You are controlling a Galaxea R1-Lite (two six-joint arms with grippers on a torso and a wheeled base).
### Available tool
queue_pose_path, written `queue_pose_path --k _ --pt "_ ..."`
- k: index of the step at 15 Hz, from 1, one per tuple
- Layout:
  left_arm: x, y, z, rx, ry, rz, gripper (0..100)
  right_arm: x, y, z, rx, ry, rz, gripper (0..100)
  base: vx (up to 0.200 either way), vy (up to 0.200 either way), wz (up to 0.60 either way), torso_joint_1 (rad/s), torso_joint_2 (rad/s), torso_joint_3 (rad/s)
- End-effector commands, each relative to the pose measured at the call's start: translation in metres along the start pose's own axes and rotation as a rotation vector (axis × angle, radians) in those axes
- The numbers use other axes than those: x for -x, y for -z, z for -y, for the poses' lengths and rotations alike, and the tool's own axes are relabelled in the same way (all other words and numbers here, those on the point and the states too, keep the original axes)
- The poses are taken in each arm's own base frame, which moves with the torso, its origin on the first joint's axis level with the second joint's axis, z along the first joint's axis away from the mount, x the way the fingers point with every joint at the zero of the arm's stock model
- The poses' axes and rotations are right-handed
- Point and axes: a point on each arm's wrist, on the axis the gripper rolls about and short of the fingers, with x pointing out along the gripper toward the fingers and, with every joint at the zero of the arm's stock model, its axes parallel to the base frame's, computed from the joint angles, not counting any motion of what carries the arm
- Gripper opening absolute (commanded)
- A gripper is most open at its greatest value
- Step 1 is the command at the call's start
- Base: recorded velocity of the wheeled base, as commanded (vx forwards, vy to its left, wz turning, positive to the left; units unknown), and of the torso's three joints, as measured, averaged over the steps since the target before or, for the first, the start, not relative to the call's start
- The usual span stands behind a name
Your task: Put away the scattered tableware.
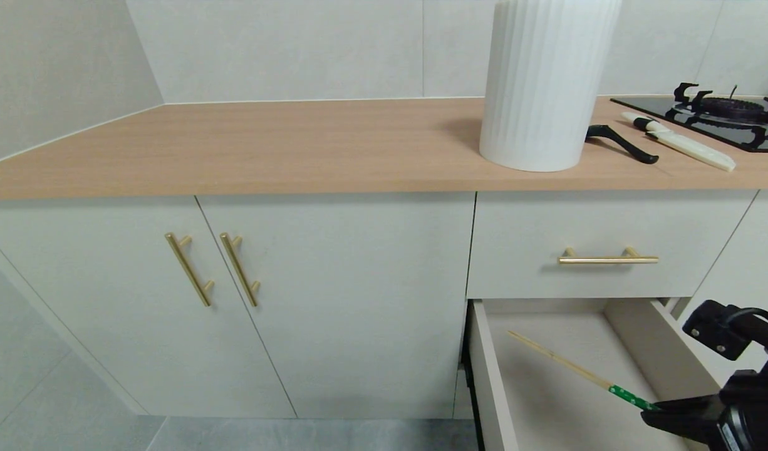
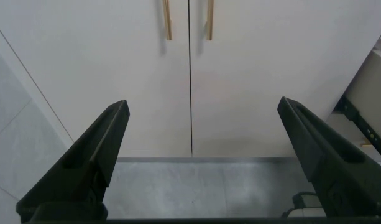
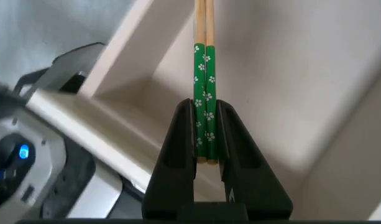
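1. The right tool (image 1: 654, 407) is clamping narrowly on the green ends of the chopsticks (image 3: 203, 68). The chopsticks are pointing out over the open drawer (image 1: 492, 376), low on the right of the cabinets.
2. The step in hand is, I judge, laying the chopsticks in that drawer. I cannot tell whether their tips are touching its floor.
3. The next move is calling for a gentle lowering until the sticks are lying flat inside. After that the fingers should be parting and the arm drawing straight back, so that nothing is dragged out.
4. The left tool (image 2: 201, 106) is gaping wide and holding nothing, facing the cabinet doors (image 2: 240, 81) on the left.
5. Counting: two chopsticks, one open drawer, one shut drawer (image 1: 534, 238) above it and two cabinet doors. On the tabletop (image 1: 265, 144), far right, one knife (image 1: 684, 143) and one black-handled utensil (image 1: 622, 143) are lying beside one white ribbed jar (image 1: 540, 88), probably waiting their turn.
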Motion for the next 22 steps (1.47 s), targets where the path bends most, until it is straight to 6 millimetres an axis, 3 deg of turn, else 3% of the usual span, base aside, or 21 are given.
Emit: queue_pose_path --k 1,2,4,7,9,10,12,18,22 --pt "0.0 0.0 0.0 0.0 0.0 0.0 100 -0.021 -0.01 0.006 -0.097 0.001 -0.061 0 0.0 0.0 0.0 0.0 0.0 0.0" --pt "0.0 0.0 0.0 0.0 0.0 0.0 100 -0.027 -0.014 0.007 -0.144 0.002 -0.073 0 0.0 0.0 0.0 0.0 0.0 0.0" --pt "0.0 0.0 0.0 0.0 0.0 0.002 100 -0.062 -0.032 0.016 -0.37 0.011 -0.14 0 0.0 0.0 0.0 0.0 0.0 0.0" --pt "0.0 0.0 0.0 0.0 0.0 0.0 100 -0.104 -0.027 0.022 -0.437 0.025 -0.236 0 0.0 0.0 0.0 0.0 0.0 0.0" --pt "0.0 0.0 0.0 0.0 0.0 0.0 100 -0.12 -0.025 0.025 -0.461 0.027 -0.247 0 0.0 0.0 0.0 0.0 0.0 0.0" --pt "0.0 0.0 0.0 0.0 0.0 0.0 100 -0.143 -0.021 0.028 -0.526 0.036 -0.25 0 0.0 0.0 0.0 0.0 0.0 0.0" --pt "0.0 0.0 0.0 0.0 0.0 0.0 100 -0.157 -0.015 0.029 -0.533 0.043 -0.255 0 0.0 0.0 0.0 0.0 0.0 0.0" --pt "0.0 0.0 0.0 0.0 0.0 0.0 100 -0.205 0.016 0.003 -0.405 0.168 -0.338 0 0.0 0.0 0.0 0.0 0.0 0.0" --pt "0.0 0.0 0.0 0.0 0.0 0.0 100 -0.21 0.02 0.004 -0.394 0.211 -0.337 0 0.0 0.0 0.0 0.0 0.0 0.0"
